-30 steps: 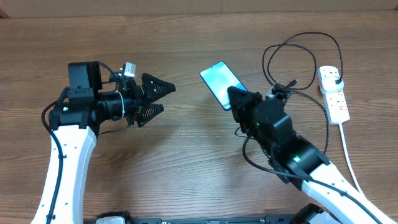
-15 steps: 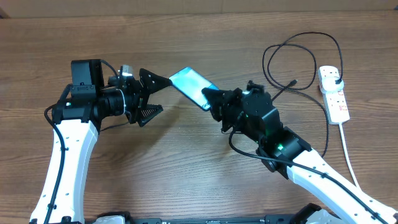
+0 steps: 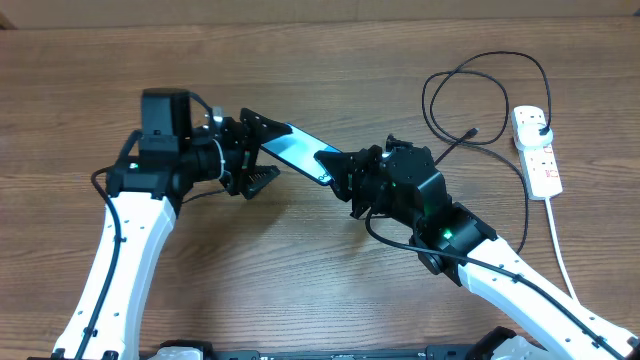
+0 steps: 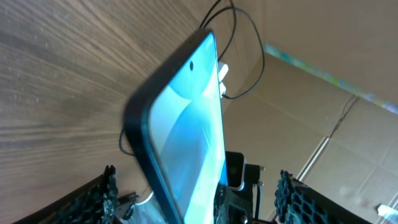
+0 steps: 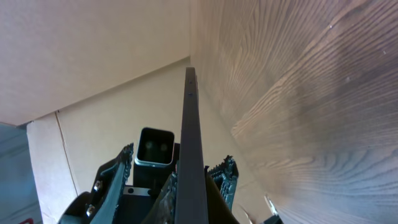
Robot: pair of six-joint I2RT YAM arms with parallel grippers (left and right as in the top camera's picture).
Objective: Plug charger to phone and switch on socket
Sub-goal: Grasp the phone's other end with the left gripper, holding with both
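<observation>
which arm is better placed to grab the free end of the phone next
Left. The left gripper, open, straddles the free end of the phone; the right gripper is shut on the other end.

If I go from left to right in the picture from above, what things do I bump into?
left hand → phone → right hand, gripping the phone's end → charger cable in loops → socket
</observation>
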